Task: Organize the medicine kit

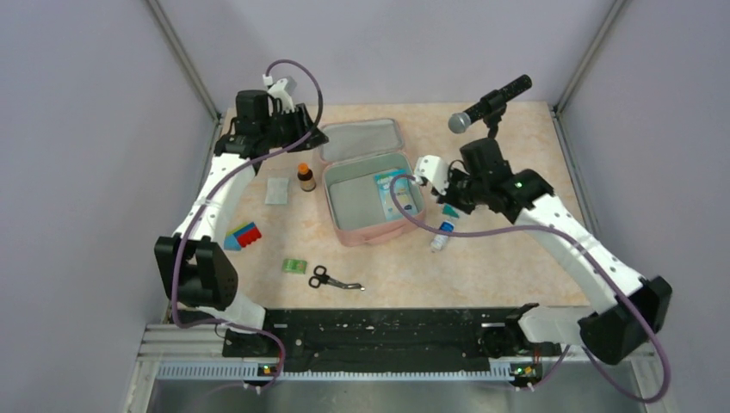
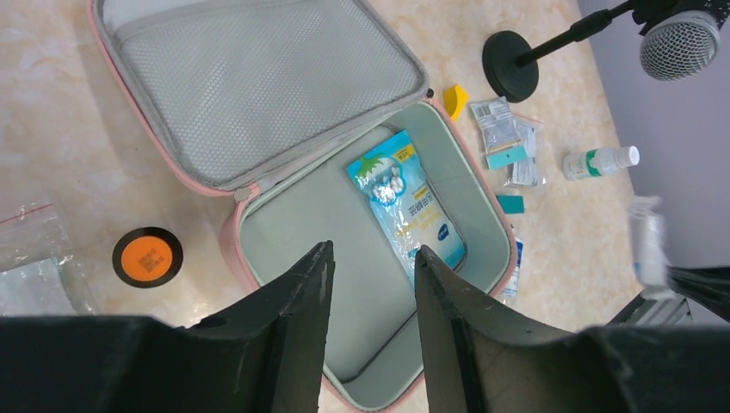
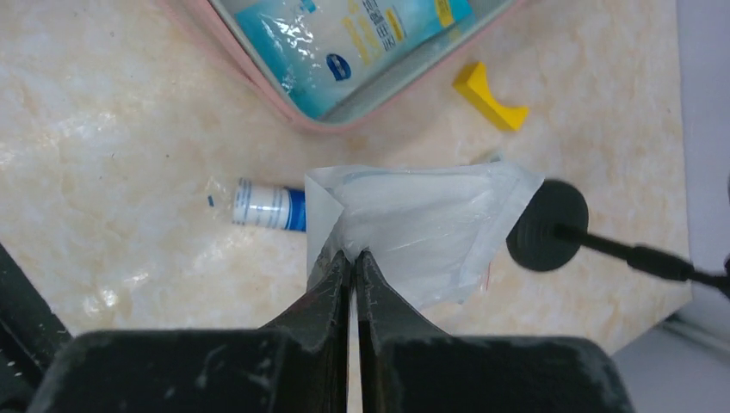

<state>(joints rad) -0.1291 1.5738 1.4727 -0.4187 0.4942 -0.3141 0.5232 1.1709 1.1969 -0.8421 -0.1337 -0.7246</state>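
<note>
Top view: the medicine kit (image 1: 349, 196) lies open mid-table, long axis running away from the bases, with the right gripper (image 1: 433, 178) just off its right wall. Left wrist: the left gripper (image 2: 372, 258) hovers over it, jaws apart, empty. Right wrist: jaws pinched on a clear packet (image 3: 430, 228), kit dead ahead. Print on the blue sachet (image 3: 344, 34): unreadable.

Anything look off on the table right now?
Nothing looks spilled or damaged. A small white bottle lies on its side on the table, beside the medicine kit and outside it. The right gripper pinches a translucent pouch by a folded corner, so the pouch sits askew.
</note>
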